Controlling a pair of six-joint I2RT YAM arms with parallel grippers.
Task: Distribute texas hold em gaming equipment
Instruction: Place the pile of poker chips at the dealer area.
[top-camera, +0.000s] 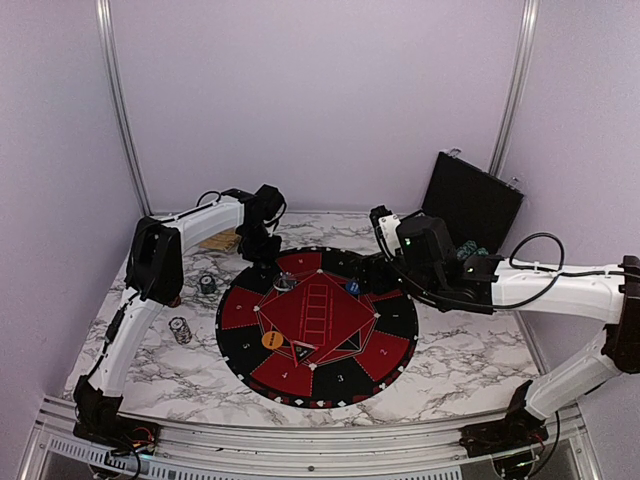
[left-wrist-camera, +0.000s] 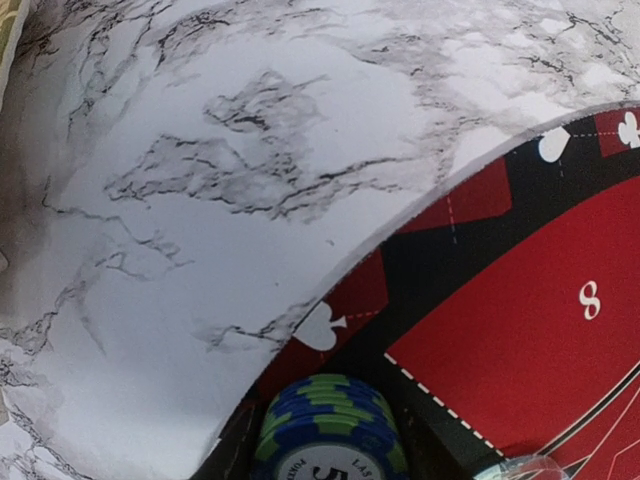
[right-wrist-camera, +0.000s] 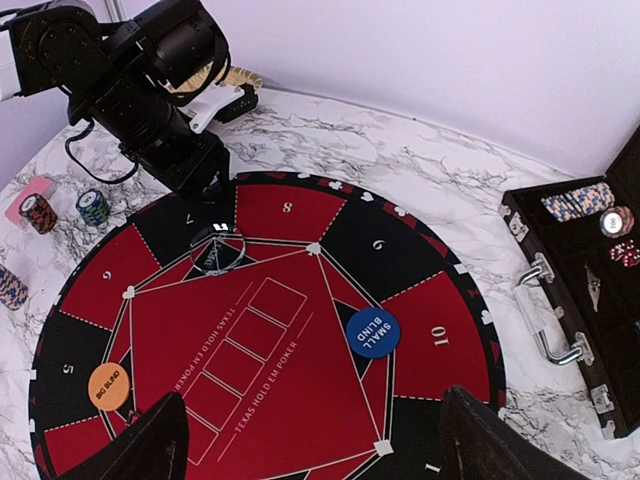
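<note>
My left gripper (top-camera: 262, 250) is at the far left rim of the round mat (top-camera: 390, 320), shut on a small stack of blue-and-green poker chips (left-wrist-camera: 330, 425). The stack hangs just above the mat's edge (left-wrist-camera: 400, 250). My right gripper (right-wrist-camera: 320, 450) hovers open over the mat's right side, with nothing between its fingers. On the mat lie a blue disc (right-wrist-camera: 372, 333), an orange disc (right-wrist-camera: 109, 386) and a clear disc (right-wrist-camera: 218, 250). Chip stacks (right-wrist-camera: 93, 207) (right-wrist-camera: 38, 213) stand on the marble left of the mat, beside a pink-backed card (right-wrist-camera: 22, 199).
The open black case (right-wrist-camera: 560, 290) stands at the back right, with more chips (right-wrist-camera: 578, 200) in it. Another chip stack (top-camera: 181, 330) stands on the marble near the left arm. A flat tan item (top-camera: 218, 241) lies behind the left gripper. Walls close in the back and sides.
</note>
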